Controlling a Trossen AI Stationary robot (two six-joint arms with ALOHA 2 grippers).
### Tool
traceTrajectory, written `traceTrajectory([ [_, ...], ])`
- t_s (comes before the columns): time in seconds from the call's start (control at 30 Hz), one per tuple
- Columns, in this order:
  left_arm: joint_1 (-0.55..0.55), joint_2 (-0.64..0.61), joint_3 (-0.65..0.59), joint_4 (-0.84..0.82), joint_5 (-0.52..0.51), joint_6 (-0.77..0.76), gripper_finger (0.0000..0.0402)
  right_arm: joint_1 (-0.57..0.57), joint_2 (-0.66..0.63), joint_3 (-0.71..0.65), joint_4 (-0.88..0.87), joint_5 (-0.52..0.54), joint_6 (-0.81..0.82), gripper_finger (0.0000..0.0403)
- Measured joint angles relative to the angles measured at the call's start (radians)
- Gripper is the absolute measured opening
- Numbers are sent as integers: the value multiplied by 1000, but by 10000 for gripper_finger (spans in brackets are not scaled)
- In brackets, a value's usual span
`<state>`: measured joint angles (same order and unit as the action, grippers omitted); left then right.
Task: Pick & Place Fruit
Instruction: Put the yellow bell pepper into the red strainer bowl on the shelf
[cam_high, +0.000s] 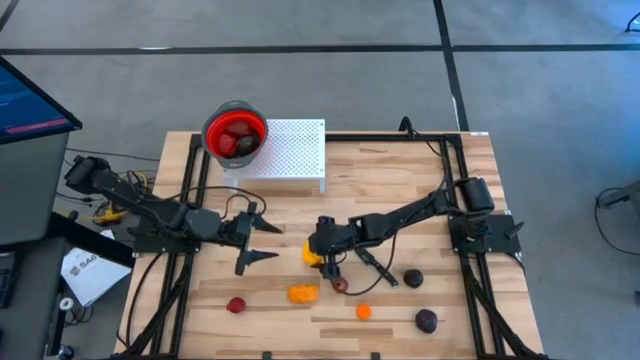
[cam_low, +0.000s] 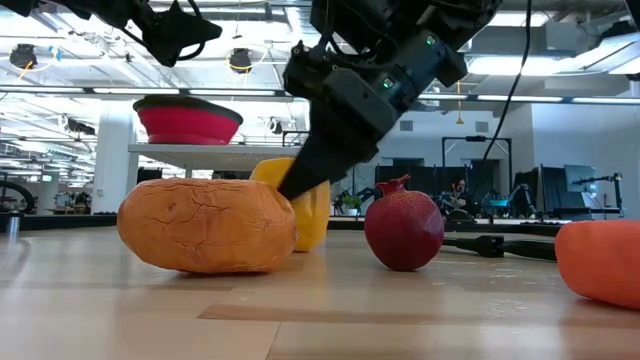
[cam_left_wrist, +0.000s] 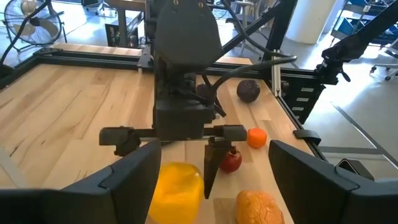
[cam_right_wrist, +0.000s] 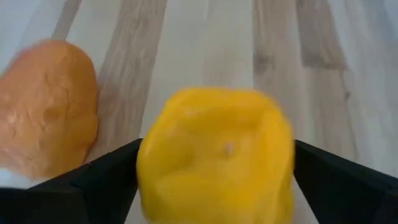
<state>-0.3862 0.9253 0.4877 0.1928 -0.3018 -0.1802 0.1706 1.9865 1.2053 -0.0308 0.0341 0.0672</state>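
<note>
The left gripper (cam_high: 262, 243) hovers over the left-centre of the table (cam_high: 400, 180) with its fingers spread wide apart, grasping nothing. Behind it, at the table's far left edge, a red colander (cam_high: 235, 131) stands on a white perforated stand (cam_high: 295, 150); dark red fruit pieces (cam_high: 238, 141) lie inside the colander.

Near the front left of the table lies a small red fruit (cam_high: 236, 305). To its right lies an orange, rough-skinned fruit (cam_high: 302, 294).

At the table centre, the right gripper (cam_right_wrist: 214, 180) is lowered around a yellow fruit (cam_right_wrist: 216, 154). Its fingers (cam_right_wrist: 106, 180) stand released on either side of the yellow fruit; whether they touch it cannot be told. In the low view, the yellow fruit (cam_low: 310, 210) rests on the table just behind the orange fruit (cam_low: 205, 225).

Just right of the right gripper lies a dark red pomegranate-shaped fruit (cam_low: 403, 227), apart from the yellow one. A small orange fruit (cam_high: 364, 312) lies further front. A slim black-handled knife (cam_high: 372, 264) lies beside the right arm.

Toward the right side, two dark purple fruits lie well apart: one (cam_high: 413, 278) near the right arm, the other (cam_high: 426, 320) near the front edge.
</note>
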Motion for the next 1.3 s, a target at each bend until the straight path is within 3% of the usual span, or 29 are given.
traceTrajectory([
  [0.33, -2, 0, -21, -2, -36, 72, 289, -20, -9, 0, 11, -1, -22, 275],
  [0.6, -2, 0, -67, 38, -75, 72, 289, -34, -150, 0, 67, 4, -67, 284],
  [0.8, -2, 0, -93, 154, 22, 121, 289, 12, -215, 0, 168, 5, -134, 289],
  [1.13, 17, 76, -93, 252, 37, 180, 311, 64, -222, -1, 250, 210, -137, 290],
  [1.3, 17, 153, -93, 326, -84, 234, 355, 57, -220, -4, 236, 270, -82, 291],
])
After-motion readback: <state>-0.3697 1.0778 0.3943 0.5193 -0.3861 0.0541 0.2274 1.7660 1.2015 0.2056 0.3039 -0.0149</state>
